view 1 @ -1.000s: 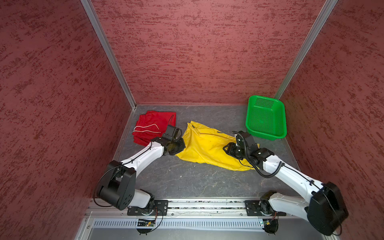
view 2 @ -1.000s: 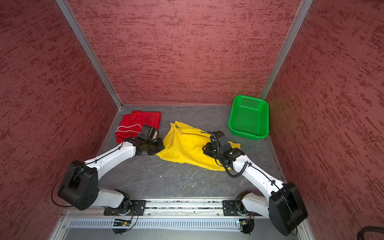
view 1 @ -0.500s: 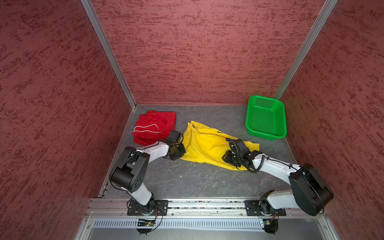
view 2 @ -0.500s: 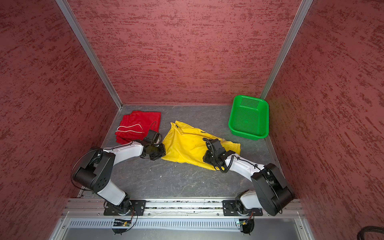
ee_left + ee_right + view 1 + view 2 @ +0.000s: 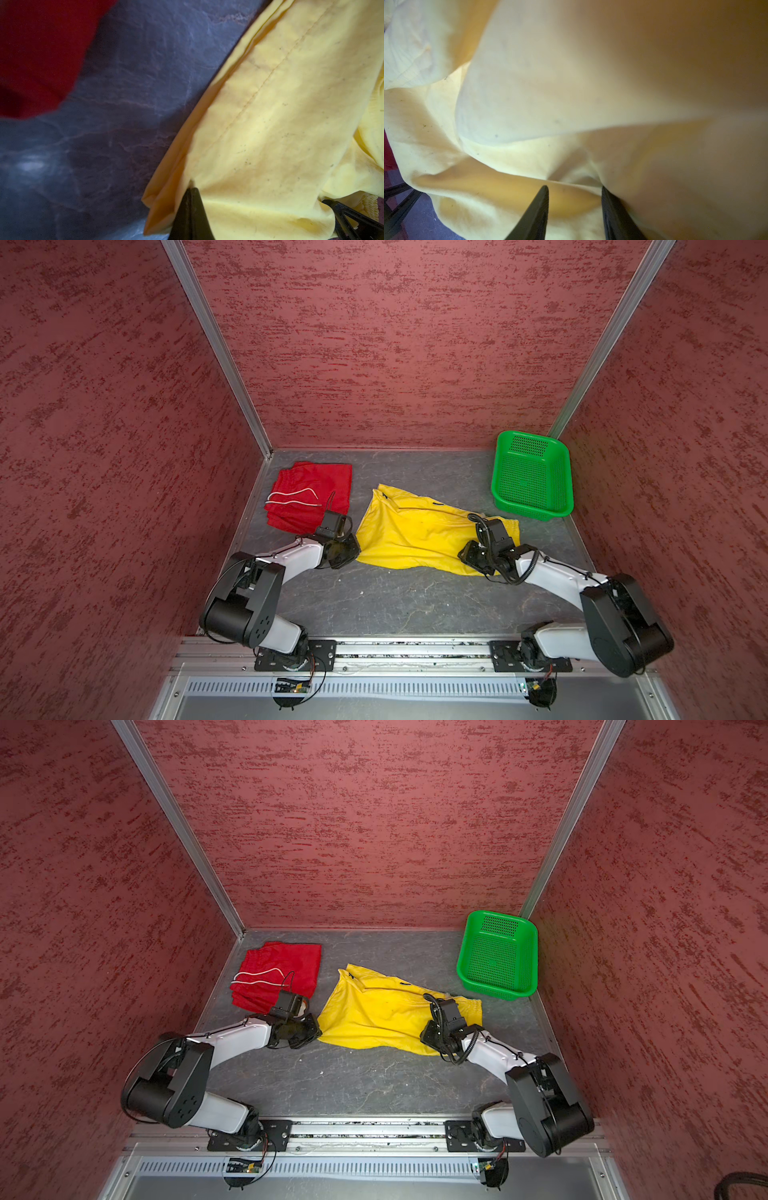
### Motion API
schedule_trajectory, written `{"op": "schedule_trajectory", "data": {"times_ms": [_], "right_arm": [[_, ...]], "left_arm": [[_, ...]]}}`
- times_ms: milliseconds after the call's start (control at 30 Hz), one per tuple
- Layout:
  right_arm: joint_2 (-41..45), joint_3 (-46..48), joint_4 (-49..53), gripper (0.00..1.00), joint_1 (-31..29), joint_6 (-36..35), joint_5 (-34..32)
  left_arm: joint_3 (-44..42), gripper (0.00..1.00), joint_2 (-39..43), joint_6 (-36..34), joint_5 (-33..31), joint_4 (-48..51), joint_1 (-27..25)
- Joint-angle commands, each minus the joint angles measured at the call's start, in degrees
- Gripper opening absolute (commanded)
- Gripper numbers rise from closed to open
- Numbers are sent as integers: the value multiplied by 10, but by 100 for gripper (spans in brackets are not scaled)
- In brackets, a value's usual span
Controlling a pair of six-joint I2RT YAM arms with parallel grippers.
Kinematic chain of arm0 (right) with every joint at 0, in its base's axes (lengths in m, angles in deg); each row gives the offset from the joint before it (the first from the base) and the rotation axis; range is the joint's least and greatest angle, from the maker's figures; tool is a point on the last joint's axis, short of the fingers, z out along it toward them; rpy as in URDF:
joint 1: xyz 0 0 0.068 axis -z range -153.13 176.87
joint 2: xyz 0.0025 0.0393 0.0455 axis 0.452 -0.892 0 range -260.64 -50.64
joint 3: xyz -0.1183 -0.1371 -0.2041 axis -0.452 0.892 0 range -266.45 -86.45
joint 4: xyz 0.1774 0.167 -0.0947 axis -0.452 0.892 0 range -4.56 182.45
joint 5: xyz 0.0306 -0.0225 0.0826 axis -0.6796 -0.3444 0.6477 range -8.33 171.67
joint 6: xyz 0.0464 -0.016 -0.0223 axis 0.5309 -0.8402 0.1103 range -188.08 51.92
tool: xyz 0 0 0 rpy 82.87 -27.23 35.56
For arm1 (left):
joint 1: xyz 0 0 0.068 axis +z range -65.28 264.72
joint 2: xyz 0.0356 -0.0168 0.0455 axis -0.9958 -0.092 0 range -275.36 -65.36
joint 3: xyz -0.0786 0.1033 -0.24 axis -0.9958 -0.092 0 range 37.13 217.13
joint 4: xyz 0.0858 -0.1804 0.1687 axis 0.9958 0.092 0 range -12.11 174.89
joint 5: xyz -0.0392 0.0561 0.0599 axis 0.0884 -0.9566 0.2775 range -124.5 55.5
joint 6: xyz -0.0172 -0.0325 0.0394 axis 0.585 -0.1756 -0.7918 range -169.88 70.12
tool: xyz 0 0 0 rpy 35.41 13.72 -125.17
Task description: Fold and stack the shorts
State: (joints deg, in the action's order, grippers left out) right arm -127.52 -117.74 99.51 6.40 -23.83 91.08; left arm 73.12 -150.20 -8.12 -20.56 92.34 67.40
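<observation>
Both grippers have drawn back toward the near rail (image 5: pixel 415 649) over the last second and now sit on the near hem of the yellow shorts (image 5: pixel 415 531), which has shifted a little with them. Yellow pair: spread mid-floor, slanting far-left to near-right, gathered waistband end to the right. Red shorts (image 5: pixel 311 493): folded, far-left by the left wall (image 5: pixel 104 448), white drawstring (image 5: pixel 291 502) on top; a strip of bare floor (image 5: pixel 124 93) parts them from the yellow pair. Left gripper (image 5: pixel 191 190): fingers pressed together, pinching the near-left corner of the yellow cloth, which puckers at the tip. Right gripper (image 5: pixel 574 188): fingers apart with a yellow fold between them, at the near-right of the hem; whether they bear on the cloth cannot be told. Step in hand, as judged: taking the near hem to fold the yellow pair; stacking on the red pair remains. Next move calls for a sure pinch on the right, then both corners raised level and carried toward the far edge, lest the hem skew. Room: open floor on the near side up to the rail; a narrower bare strip on the far side; green basket (image 5: pixel 530 435) far-right, close to the waistband end; red pair just beside the left wrist, a likely snag.
</observation>
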Motion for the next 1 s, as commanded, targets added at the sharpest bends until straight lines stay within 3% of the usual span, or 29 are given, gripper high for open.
{"op": "schedule_trajectory", "data": {"times_ms": [0, 200, 300, 400, 633, 967], "right_arm": [[11, 35, 84, 45, 2, 1, -25], [111, 65, 136, 46, -36, 17, -12], [172, 17, 174, 48, -36, -2, -25], [180, -45, 175, 48, -39, -17, -17], [38, -184, 85, 48, -131, -48, -12], [-197, -306, -32, 47, -205, -50, 33]], "left_arm": [[-31, 0, 0, 6, -41, 79, 1], [-40, 0, 103, 22, -27, 144, -30], [-20, 11, 155, 25, -23, 171, -37], [6, 16, 179, 21, -24, 173, -40], [28, 0, 97, 13, -8, 112, -41], [-11, 0, 8, 9, -35, 88, -45]]}}
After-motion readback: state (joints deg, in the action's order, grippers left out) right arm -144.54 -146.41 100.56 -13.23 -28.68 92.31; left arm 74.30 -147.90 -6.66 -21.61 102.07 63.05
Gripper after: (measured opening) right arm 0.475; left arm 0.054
